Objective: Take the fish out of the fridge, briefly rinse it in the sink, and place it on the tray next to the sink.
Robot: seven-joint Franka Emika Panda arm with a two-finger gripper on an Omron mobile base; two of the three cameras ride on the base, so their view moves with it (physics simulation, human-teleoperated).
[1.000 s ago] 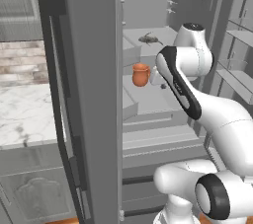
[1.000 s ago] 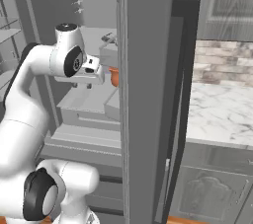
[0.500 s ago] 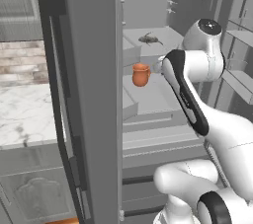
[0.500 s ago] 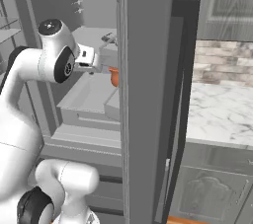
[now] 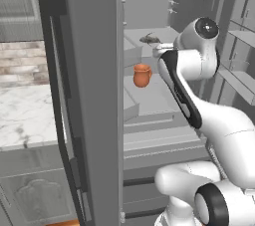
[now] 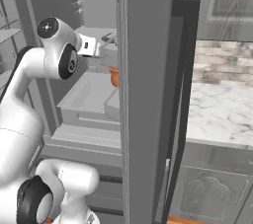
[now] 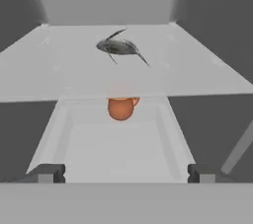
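Fridge (image 5: 89, 95) door stands open; the arm reaches into the compartment from the lower right of the left base view, hand near the upper middle of that frame.

Fish (image 7: 120, 47) lies on a pale grey shelf (image 7: 59, 75), upper middle of the hand view, well back from the shelf's front edge. Body roughly crosswise to the hand's line of sight, tail end pointing toward the right of the frame. In the left base view the fish (image 5: 149, 39) shows as a small dark shape just left of the hand, upper middle.

Clay pot (image 7: 121, 107) sits lower, centre of the hand view, in a drawer-like bin under the fish's shelf; its top is partly hidden by the shelf edge. Orange-brown pot (image 5: 142, 75) also visible in the left base view, below the fish. Not part of the task; it is clear of the approach line.

Fingers (image 7: 45, 172): spread wide, tips at the bottom left and bottom right of the hand view. Nothing between them, nothing touched.

Judgement: hand is lined up level with the fish's shelf and aimed at it, opened for a grasp. The wide spread suits a crosswise body. Fish is well apart from the tips, so a forward reach is needed. Risk: slim body lying flat, easy to push backward along the shelf.
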